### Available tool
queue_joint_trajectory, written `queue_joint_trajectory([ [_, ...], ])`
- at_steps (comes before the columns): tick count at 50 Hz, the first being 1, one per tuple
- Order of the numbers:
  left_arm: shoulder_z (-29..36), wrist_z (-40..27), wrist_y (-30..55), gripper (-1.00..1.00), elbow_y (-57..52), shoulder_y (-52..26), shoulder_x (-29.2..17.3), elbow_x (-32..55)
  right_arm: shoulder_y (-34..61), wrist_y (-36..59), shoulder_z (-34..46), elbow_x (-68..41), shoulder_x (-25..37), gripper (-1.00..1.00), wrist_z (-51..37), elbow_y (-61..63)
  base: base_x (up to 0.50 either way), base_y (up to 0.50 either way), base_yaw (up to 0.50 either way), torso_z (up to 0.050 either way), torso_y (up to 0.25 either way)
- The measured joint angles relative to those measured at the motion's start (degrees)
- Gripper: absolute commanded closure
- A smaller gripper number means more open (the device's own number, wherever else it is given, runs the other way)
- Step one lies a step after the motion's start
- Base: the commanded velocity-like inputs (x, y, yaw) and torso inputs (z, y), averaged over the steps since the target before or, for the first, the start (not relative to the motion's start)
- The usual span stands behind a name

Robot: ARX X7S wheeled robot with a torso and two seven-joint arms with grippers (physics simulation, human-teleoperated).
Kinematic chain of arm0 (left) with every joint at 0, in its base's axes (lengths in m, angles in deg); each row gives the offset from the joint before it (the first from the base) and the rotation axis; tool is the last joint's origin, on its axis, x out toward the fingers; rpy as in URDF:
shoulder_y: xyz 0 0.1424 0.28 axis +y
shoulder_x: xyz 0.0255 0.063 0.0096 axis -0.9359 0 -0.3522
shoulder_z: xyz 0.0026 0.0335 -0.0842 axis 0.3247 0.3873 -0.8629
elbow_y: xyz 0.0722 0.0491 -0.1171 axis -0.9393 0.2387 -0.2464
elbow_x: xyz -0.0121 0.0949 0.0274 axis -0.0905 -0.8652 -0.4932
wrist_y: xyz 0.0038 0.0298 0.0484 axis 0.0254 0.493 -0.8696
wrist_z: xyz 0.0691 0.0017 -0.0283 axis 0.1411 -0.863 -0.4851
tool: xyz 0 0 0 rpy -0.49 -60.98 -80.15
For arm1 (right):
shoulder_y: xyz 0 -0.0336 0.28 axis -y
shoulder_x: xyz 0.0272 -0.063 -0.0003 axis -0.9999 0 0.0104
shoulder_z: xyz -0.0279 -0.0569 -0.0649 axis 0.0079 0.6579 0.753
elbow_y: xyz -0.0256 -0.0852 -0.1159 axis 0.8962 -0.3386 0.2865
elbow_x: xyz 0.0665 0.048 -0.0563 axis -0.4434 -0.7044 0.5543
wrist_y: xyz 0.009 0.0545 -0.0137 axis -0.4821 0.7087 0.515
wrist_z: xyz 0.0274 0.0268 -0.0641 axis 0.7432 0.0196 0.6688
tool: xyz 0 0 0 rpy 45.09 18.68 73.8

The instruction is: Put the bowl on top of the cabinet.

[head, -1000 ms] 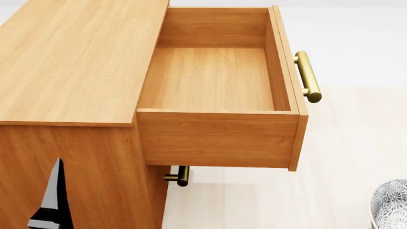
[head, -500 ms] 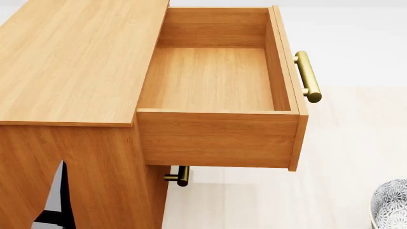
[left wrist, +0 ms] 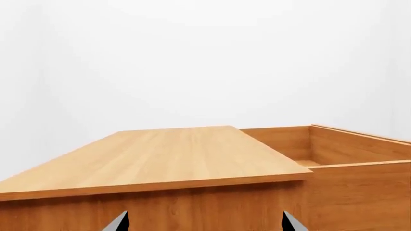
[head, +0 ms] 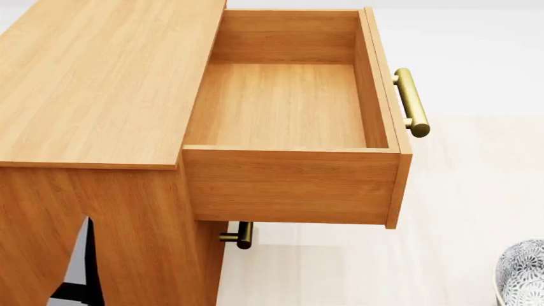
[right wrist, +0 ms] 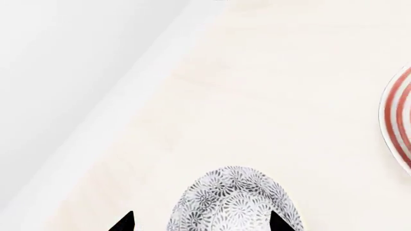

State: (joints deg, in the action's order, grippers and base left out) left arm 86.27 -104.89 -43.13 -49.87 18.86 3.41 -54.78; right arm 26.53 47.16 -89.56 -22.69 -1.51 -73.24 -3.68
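Note:
The bowl (head: 520,274), white with a dense grey floral pattern, shows at the head view's lower right corner, low beside the cabinet (head: 93,83). In the right wrist view the bowl (right wrist: 234,204) lies just ahead of my right gripper (right wrist: 199,224). That gripper is open: one dark fingertip stands clear of the bowl and the other is at its edge. My left gripper (left wrist: 205,226) is open and empty, facing the cabinet's side just below its flat top (left wrist: 160,154). A sliver of the left arm (head: 83,268) shows against the cabinet's side.
The cabinet's top drawer (head: 285,105) is pulled out wide and holds nothing; its brass handle (head: 411,102) juts to the right. A second handle (head: 239,235) shows below it. A white plate with red rings (right wrist: 399,118) lies on the pale floor near the bowl.
In the head view the left arm's dark and white shape at the lower left has sunk slightly and narrowed. The bowl, drawer and cabinet have not moved.

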Motion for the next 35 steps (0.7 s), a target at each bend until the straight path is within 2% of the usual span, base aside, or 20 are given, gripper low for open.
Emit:
queue_joint_trajectory([
  [14, 0.88, -0.39, -0.41, -1.0, 0.62, -0.21, -0.17, -0.1, -1.75, 0.97, -0.19, 0.57, 2.43, -1.0, 1.78, -1.2, 0.0, 0.0, 0.0, 0.0, 0.0],
  [35, 1.53, -0.92, -0.8, -1.0, 0.91, -0.02, -0.71, 0.13, -5.45, 2.93, 0.49, 0.06, 5.74, -1.0, 14.4, -1.91, 0.0, 0.0, 0.0, 0.0, 0.0],
])
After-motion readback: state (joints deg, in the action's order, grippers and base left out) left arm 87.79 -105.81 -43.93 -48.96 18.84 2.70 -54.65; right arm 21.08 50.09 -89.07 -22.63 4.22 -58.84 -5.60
